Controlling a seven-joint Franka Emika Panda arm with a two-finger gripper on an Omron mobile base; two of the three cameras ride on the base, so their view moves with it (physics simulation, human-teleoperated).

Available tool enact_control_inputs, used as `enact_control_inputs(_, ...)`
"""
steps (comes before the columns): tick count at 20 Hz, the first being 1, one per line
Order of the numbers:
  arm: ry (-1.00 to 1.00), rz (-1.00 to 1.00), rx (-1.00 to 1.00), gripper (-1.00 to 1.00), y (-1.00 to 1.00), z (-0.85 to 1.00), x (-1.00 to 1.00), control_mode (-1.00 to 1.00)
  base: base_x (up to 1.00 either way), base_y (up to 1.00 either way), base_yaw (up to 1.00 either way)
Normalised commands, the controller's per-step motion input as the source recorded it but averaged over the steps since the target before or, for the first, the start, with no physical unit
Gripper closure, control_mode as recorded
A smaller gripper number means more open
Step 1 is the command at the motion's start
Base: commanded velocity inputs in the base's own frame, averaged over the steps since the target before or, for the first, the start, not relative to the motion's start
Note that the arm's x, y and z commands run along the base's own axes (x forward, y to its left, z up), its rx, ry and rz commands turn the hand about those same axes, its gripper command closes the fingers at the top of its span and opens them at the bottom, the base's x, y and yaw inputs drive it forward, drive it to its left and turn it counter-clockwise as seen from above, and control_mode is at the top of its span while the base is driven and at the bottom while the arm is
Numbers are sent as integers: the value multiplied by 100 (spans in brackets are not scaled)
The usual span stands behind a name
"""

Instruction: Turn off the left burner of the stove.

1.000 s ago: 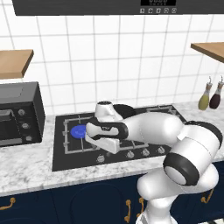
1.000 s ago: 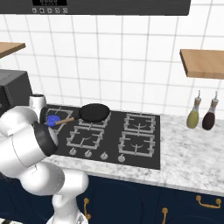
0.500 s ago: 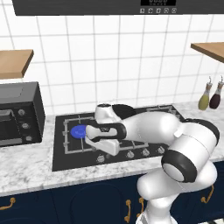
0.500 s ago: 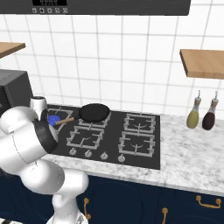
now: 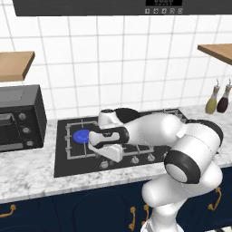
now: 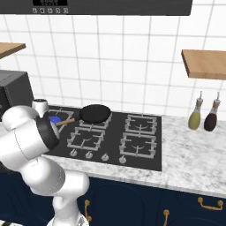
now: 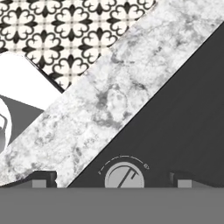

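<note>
I had the claw (image 7: 113,180) spread wide, grasping nothing, poised over a small round silver knob (image 7: 124,176) at the front edge of the wide flat black glass stove (image 5: 156,156), beside the speckled grey marble counter (image 7: 100,105). The left burner (image 5: 82,136), a square grey wire grate with a flat blue flame disc, sat at the stove's left, still lit.

black microwave (image 5: 20,118), frying pan (image 6: 94,113), perhaps oil bottles (image 6: 204,115)
</note>
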Motion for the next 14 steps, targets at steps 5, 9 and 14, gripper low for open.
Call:
enact_control_inputs(5, 0, 0, -2, -100, 0, -13, 3, -100, 0, 0, 0)
enact_control_inputs(9, 0, 0, -2, -100, 0, -12, 2, -100, 0, 0, 0)
enact_control_inputs(14, 0, 0, -1, -100, 0, -10, 3, -100, 0, 0, 0)
